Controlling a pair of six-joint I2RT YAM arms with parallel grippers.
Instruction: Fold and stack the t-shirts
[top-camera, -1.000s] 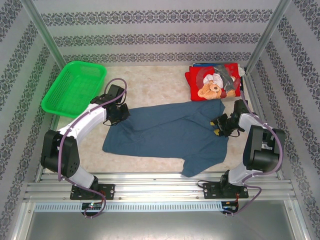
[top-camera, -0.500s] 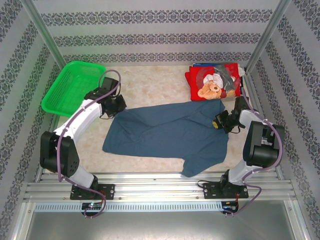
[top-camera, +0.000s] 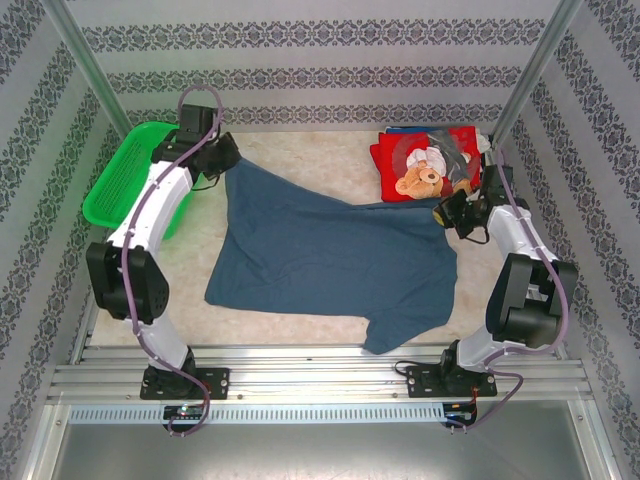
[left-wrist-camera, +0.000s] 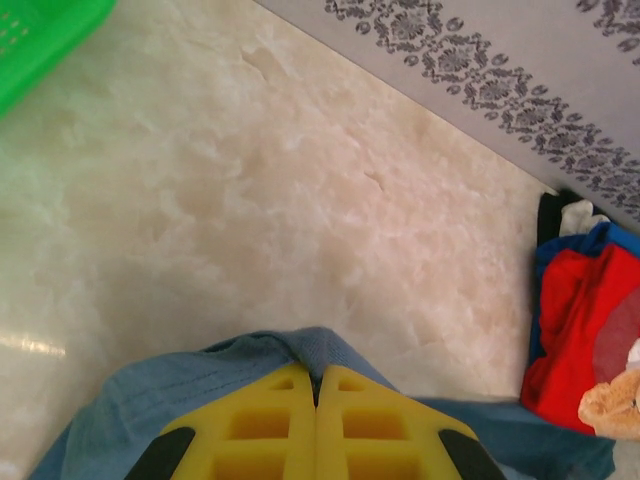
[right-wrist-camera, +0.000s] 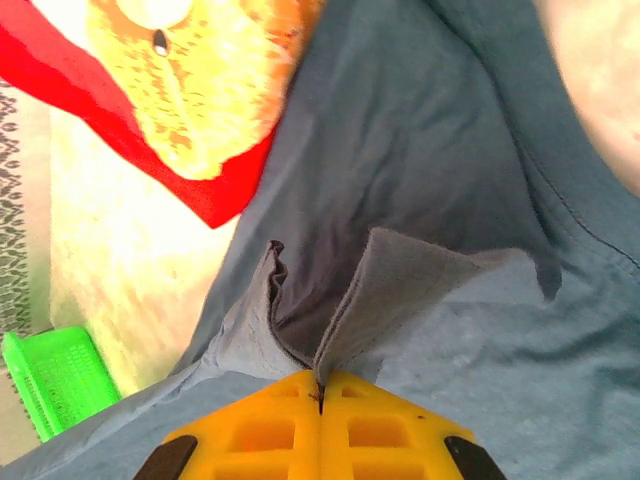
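Table (top-camera: 300, 150), pale marble top. Slate-blue tee (top-camera: 330, 260) lies across the middle, far edge stretched btwn the two arms. Green basket (top-camera: 115, 190) at far left, w/ the left arm crossing over it. Red teddy tee (top-camera: 425, 165) sits folded in the far-right corner on dark-blue-edged folded ones. Left gripper (top-camera: 222, 160) pinches the blue tee's far-left corner. Right gripper (top-camera: 447, 213) pinches its far-right edge, just beside the red tee.

We see a slate-blue tee (top-camera: 330, 255), a red shirt (top-camera: 393, 155) with tan teddy-bear print, a green basket (top-camera: 120, 190), floral-banded grey walls (top-camera: 320, 60).
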